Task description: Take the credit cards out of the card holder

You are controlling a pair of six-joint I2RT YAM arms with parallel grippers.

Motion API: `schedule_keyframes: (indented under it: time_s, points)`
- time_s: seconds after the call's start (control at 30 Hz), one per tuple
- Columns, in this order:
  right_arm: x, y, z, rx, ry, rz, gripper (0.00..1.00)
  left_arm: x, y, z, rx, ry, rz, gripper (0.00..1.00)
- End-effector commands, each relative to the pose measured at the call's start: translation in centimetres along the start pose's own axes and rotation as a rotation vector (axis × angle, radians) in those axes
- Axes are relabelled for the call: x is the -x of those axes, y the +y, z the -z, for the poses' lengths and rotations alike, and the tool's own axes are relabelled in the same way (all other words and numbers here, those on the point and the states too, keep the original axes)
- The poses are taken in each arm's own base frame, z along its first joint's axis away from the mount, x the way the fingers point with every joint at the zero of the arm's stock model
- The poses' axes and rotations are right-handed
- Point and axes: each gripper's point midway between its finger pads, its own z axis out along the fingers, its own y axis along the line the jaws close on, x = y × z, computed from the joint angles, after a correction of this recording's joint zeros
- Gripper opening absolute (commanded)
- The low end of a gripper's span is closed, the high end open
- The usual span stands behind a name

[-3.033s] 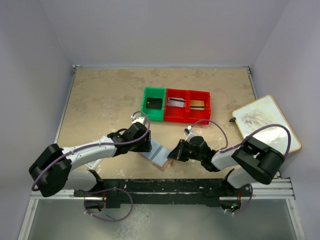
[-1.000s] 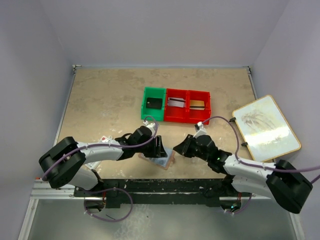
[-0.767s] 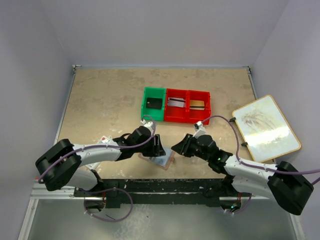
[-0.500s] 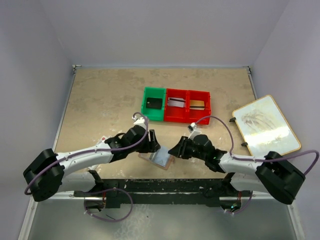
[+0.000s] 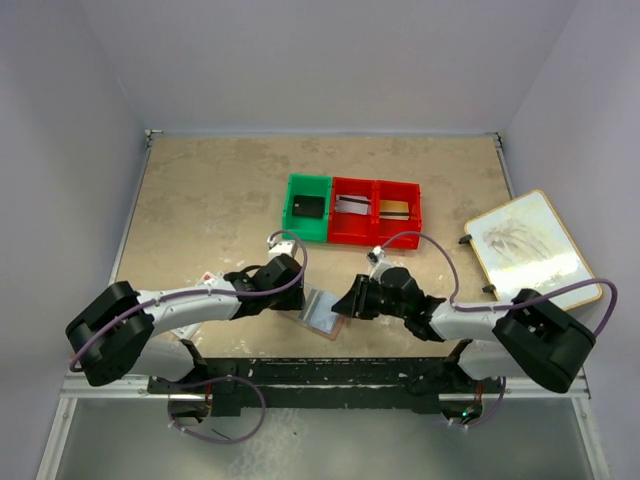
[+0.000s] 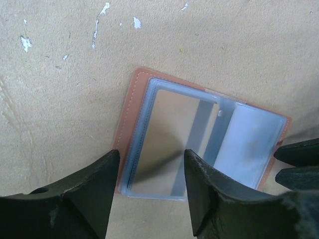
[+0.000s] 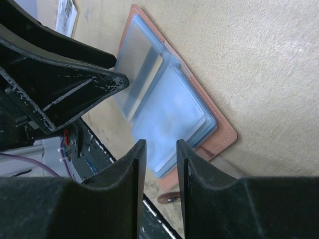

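The card holder [image 5: 322, 312] lies open and flat near the table's front edge, its reddish-brown cover [image 6: 128, 119] rimming blue-grey clear sleeves [image 7: 172, 112]. One sleeve holds a silvery credit card [image 6: 169, 137] with a darker stripe. My left gripper [image 6: 151, 154] hovers open over the holder's left half, its fingers [image 6: 94, 194] straddling that card without touching it. My right gripper [image 7: 160, 144] stands open with a narrow gap over the sleeves at the holder's right end, nothing between its fingers. The two grippers face each other across the holder [image 7: 219, 132].
A green bin [image 5: 307, 208] with a black card and two red bins [image 5: 375, 212] with cards stand behind the holder. A framed board [image 5: 530, 248] lies at the right edge. A white packet [image 5: 207, 279] sits by the left arm. The black rail [image 5: 320, 375] runs just in front.
The left gripper has come down to the card holder and the right has risen a little: the left is still over its left half, the right still over its right end. The right jaws have parted a little.
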Motion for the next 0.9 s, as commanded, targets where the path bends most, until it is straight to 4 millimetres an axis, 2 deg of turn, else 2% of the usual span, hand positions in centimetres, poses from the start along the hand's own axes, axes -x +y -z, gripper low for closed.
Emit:
schedule_keyframes:
  time_s: [0.0, 0.23, 0.47, 0.67, 0.87]
  points:
    - [0.6, 1.5, -0.8, 0.042, 0.010, 0.013, 0.33, 0.3, -0.3, 0.0, -0.013, -0.012, -0.008, 0.50]
    - [0.3, 0.1, -1.7, -0.015, 0.007, -0.066, 0.32, -0.6, -0.1, 0.5, -0.037, 0.005, 0.026, 0.41]
    - [1.7, -0.7, -0.9, -0.067, -0.097, -0.171, 0.32, -1.4, 0.2, 0.6, -0.038, 0.022, 0.067, 0.32]
    - [1.0, -1.1, -1.3, -0.093, -0.065, -0.181, 0.33, -2.2, -0.7, 0.5, -0.100, 0.036, 0.131, 0.27]
    - [0.8, -1.8, -1.5, -0.161, -0.077, -0.192, 0.32, -2.7, 0.0, 0.7, -0.085, 0.026, 0.180, 0.24]
